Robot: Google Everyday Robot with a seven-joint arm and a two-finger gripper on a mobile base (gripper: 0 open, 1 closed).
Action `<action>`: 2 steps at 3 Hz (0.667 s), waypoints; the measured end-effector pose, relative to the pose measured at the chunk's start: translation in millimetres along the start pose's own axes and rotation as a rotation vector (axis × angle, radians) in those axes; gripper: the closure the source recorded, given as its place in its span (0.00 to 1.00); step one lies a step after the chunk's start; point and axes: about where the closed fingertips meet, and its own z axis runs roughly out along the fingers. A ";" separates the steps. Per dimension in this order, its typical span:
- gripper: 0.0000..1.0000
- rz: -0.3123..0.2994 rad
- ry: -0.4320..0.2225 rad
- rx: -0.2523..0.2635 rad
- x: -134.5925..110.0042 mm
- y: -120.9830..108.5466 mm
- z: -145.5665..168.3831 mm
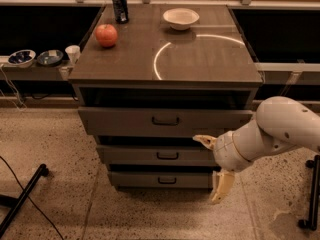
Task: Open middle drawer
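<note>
The middle drawer (150, 155) is a shallow grey front with a small dark bar handle (167, 156), second of three in the cabinet. The taller top drawer (125, 121) above it stands slightly out. The bottom drawer (145, 180) lies below. My gripper (214, 169) is at the right end of the middle drawer front, to the right of its handle. It is open, with one cream finger (204, 141) pointing left and the other (221, 186) pointing down. It holds nothing. The white arm (280, 129) comes in from the right.
On the cabinet top (200, 54) stand a red apple (106, 35), a dark can (119, 5) and a white bowl (180, 18). Bowls (36, 58) and a cup (73, 53) sit on a low shelf at left. A black stand leg (22, 199) lies on the floor at left.
</note>
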 end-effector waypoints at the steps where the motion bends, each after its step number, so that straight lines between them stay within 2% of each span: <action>1: 0.00 0.031 0.072 0.024 44.7 -15.0 28.4; 2: 0.00 0.040 0.137 0.082 96.3 -31.7 52.5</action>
